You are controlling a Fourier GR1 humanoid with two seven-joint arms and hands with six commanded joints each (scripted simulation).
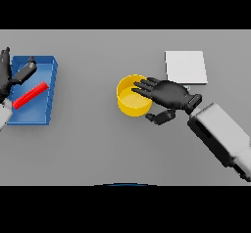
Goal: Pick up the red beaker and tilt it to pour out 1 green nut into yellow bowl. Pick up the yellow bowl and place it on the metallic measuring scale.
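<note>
The yellow bowl (129, 99) stands at the table's middle, and I see no green nut inside it. My right hand (169, 94) reaches in from the right, open. Its straight fingers (143, 86) lie over the bowl's right rim, and the thumb (160, 116) hangs outside the wall, below and right of it. The red beaker (30, 95) lies tilted in the blue tray (47, 65) at the far left. My left hand (6, 75) hovers open at the tray's left edge, its thumb just above the beaker. The pale metallic scale (185, 66) lies behind the right hand.
The blue tray takes up the table's left side, reaching close to the left edge of the view. My right forearm (223, 136) crosses the lower right of the table.
</note>
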